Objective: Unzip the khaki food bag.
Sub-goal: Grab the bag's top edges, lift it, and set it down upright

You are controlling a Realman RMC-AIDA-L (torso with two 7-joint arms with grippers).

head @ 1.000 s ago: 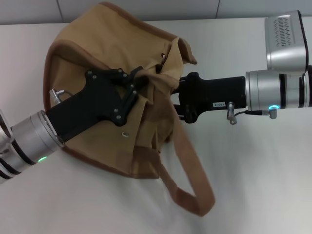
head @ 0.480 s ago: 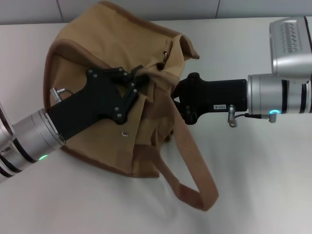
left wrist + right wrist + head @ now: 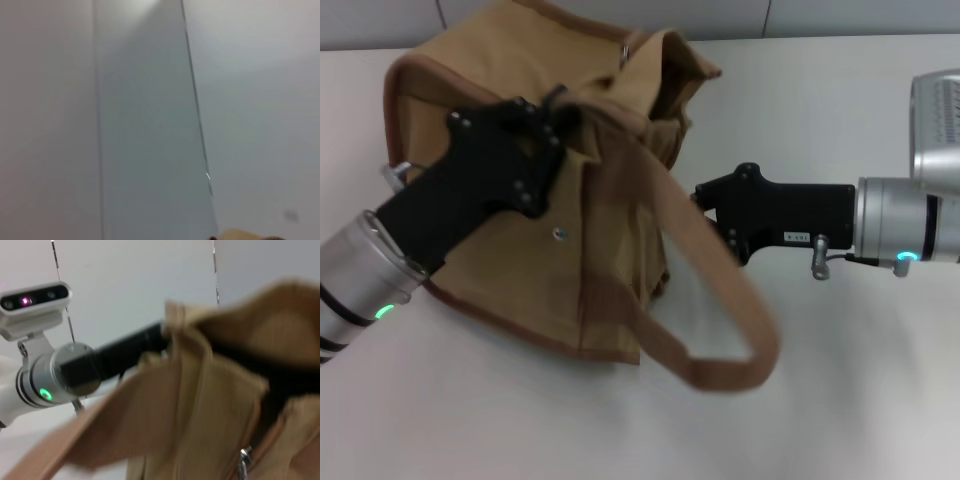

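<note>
1. Head view: the khaki food bag point(image 3: 535, 190) is sitting on the white table point(image 3: 840, 400), dragged leftward since a second ago. The left gripper point(image 3: 555, 108) is clenching the bag's top fabric; the right gripper point(image 3: 705, 195) has pulled clear (finger state unclear).
2. Left wrist view: mostly wall.
3. Right wrist view: the bag's mouth is gaping, suggesting unzipping is largely done.

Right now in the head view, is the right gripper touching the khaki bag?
No: the right gripper sits beside the khaki food bag with the bag's strap crossing the gap between them, while the left gripper is on the bag's top.
</note>
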